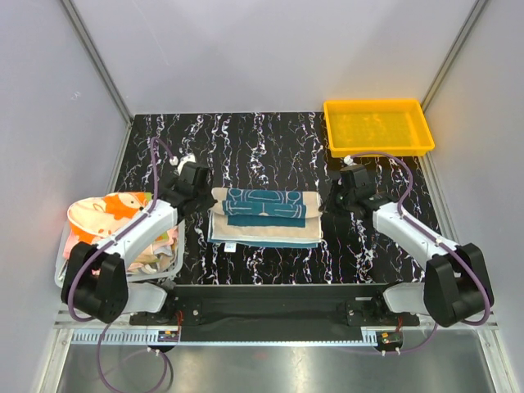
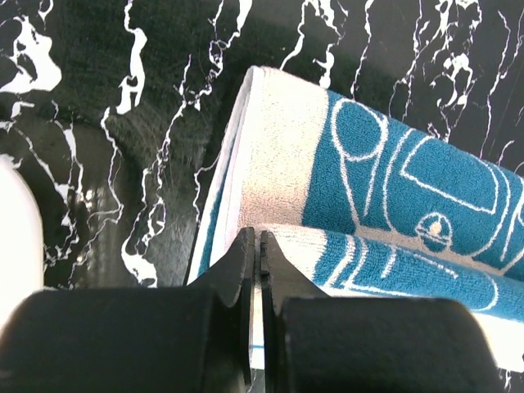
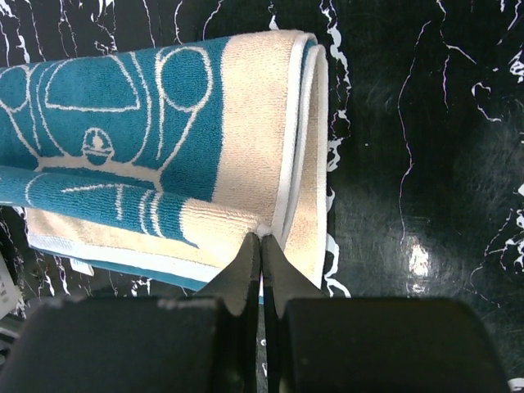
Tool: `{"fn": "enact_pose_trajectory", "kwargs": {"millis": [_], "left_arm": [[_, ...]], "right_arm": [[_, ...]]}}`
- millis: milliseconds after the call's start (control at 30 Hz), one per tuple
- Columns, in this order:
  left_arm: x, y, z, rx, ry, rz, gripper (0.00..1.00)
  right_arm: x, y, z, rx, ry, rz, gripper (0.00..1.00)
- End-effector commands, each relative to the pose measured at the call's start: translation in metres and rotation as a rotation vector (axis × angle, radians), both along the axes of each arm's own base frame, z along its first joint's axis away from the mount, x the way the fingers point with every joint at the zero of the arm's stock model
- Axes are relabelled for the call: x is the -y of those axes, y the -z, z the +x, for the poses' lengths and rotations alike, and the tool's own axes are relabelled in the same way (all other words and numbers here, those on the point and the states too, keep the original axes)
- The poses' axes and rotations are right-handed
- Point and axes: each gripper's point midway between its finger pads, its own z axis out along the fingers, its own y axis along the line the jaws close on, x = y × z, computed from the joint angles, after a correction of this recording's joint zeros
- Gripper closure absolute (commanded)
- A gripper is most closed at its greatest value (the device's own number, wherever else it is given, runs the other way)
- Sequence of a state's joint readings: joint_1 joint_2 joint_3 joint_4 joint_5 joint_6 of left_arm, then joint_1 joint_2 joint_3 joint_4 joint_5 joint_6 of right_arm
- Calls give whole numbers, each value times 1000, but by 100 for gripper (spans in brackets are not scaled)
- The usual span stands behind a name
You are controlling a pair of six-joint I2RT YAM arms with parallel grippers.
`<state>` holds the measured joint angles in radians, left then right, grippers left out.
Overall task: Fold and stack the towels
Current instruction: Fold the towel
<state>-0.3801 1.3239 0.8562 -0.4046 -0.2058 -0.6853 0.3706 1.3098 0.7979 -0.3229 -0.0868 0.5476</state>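
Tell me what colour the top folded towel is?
The towel is teal with white line drawings and a cream border, clearest from the right wrist.

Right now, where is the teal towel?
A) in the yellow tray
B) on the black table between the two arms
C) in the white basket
B: the teal towel lies on the black table, with the left gripper and right gripper pinching its two ends.

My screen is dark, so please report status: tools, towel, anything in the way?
Left tool shut on teal towel, left end. Right tool shut on its right end. Towel partly folded, flat on table. Nothing blocking seen.
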Motion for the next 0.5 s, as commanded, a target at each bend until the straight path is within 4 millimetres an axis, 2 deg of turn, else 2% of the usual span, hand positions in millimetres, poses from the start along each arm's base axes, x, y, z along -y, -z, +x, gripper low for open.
{"fn": "enact_pose_trajectory", "kwargs": {"millis": [0, 167, 467], "left_arm": [[-5, -11, -4, 41, 1, 13, 100], [-7, -13, -13, 34, 13, 17, 100], [-6, 0, -30, 0, 33, 7, 100]], "right_arm": [[7, -6, -2, 22, 29, -23, 100], [12, -1, -10, 1, 30, -38, 100], [16, 9, -24, -24, 31, -37, 100]]}}
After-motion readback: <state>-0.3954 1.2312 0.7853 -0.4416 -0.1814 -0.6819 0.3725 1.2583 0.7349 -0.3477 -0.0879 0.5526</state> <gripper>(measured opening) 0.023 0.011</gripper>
